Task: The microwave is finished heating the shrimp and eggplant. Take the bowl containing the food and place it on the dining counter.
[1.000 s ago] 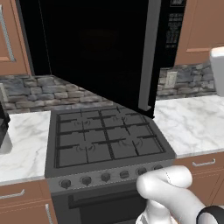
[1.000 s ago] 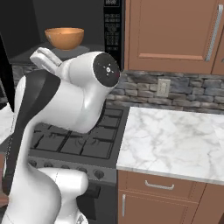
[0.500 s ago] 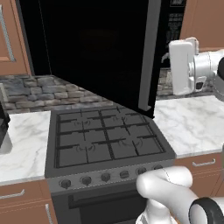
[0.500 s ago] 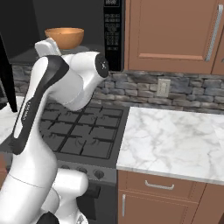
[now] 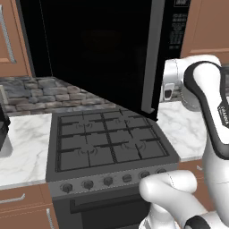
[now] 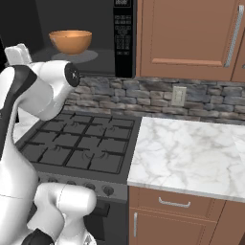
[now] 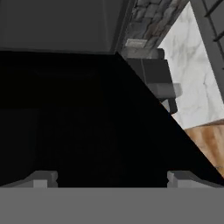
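1. currently the microwave (image 6: 86, 38) is hanging open above the black gas stove (image 6: 76, 148), its dark glass door (image 5: 98, 58) swinging out over the burners in the left base view and looming black in front of the hand camera.
2. beside the stove, the marble worktop (image 6: 191, 158) is running to the right under the wooden wall cabinets (image 6: 191, 33); the dining counter is somewhere outside these views.
3. the white arm (image 6: 28, 95) is bending up at the stove's left edge in the right base view, with the hand reaching up near the door's free edge.
4. the bowl (image 6: 70, 41) is sitting on the turntable inside the oven, back from the cavity's front, untouched; its contents are sitting too low to make out.
5. the gripper (image 7: 111, 180) is holding its two tips wide apart with nothing between them, facing the door glass.
6. judging by this, the reach toward the bowl is only beginning; the next move is calling for the hand to clear the door's edge, swing into the cavity and bring its jaws over the bowl's rim without knocking the door or tipping the food.
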Motion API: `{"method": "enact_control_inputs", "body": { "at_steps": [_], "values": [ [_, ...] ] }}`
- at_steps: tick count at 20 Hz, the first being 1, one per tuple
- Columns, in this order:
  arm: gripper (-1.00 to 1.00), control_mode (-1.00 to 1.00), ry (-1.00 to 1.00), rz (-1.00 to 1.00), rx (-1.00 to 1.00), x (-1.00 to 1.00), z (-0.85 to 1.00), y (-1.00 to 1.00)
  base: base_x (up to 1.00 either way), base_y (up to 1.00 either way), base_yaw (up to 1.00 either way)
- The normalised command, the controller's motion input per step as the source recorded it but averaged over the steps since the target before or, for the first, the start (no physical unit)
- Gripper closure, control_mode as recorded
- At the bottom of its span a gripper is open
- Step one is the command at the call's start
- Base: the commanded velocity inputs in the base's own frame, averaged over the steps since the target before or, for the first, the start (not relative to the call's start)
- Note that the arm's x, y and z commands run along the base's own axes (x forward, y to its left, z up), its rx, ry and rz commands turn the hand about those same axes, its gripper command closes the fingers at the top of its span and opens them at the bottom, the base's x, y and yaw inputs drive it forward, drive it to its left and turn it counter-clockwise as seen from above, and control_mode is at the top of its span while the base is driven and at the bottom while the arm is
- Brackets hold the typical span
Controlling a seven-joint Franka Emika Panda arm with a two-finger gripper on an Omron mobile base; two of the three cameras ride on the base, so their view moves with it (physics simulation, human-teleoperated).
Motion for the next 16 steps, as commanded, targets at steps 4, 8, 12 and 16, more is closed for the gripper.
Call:
{"method": "enact_control_inputs", "body": {
  "at_steps": [4,8,12,16],
  "values": [
    [-1.0,-1.0,0.1,0.13,0.0,-0.59,0.0,1.0,0.0,0.0,0.0],
    [-1.0,-1.0,0.09,0.1,0.0,-0.47,0.0,1.0,0.0,0.0,0.0],
    [-1.0,-1.0,0.07,0.03,-0.02,-0.25,0.0,1.0,0.0,0.0,0.0],
    [-1.0,-1.0,0.05,-0.05,-0.16,0.0,-0.08,1.0,0.0,0.0,0.0]
  ]
}}
